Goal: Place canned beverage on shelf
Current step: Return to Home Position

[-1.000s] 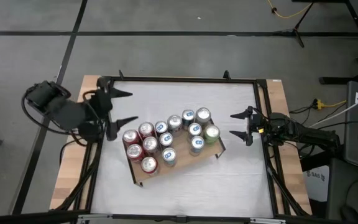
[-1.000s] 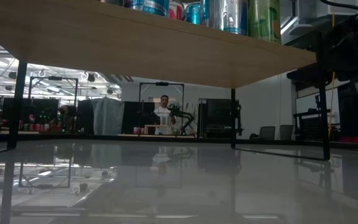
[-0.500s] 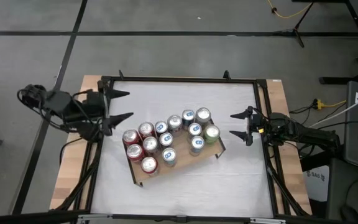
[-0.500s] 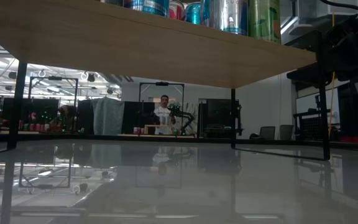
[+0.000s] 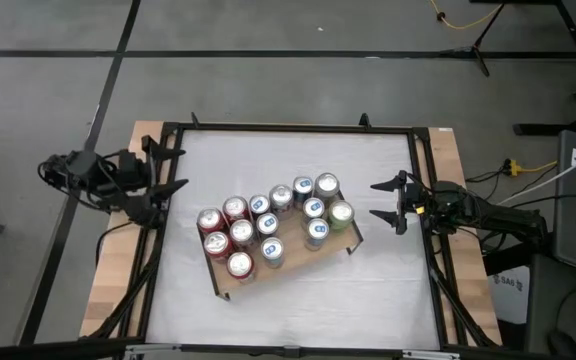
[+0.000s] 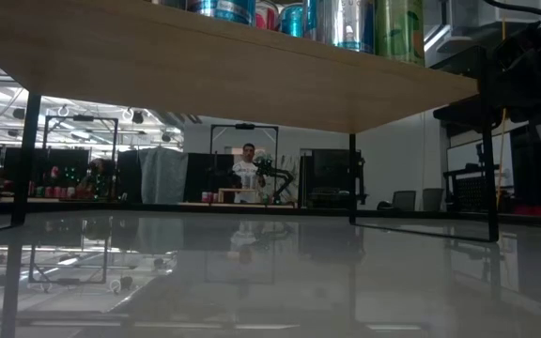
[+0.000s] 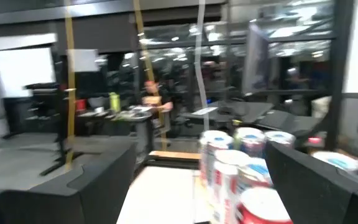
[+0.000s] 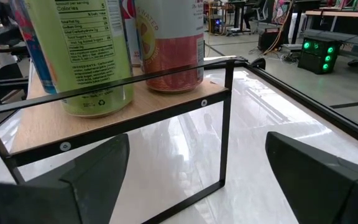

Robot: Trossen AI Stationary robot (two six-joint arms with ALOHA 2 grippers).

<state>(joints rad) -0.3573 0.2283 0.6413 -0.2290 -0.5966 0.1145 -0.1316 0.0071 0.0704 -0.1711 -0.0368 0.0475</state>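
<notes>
Left gripper at the left-centre edge of the high view: fingers spread wide, holding nothing, touching nothing. Right gripper at right-centre is spread just the same and empty, near the shelf's end. The shelf stands skewed mid-frame on the white table. Far across the room there's a person. The count: fourteen cans upright on the shelf.
</notes>
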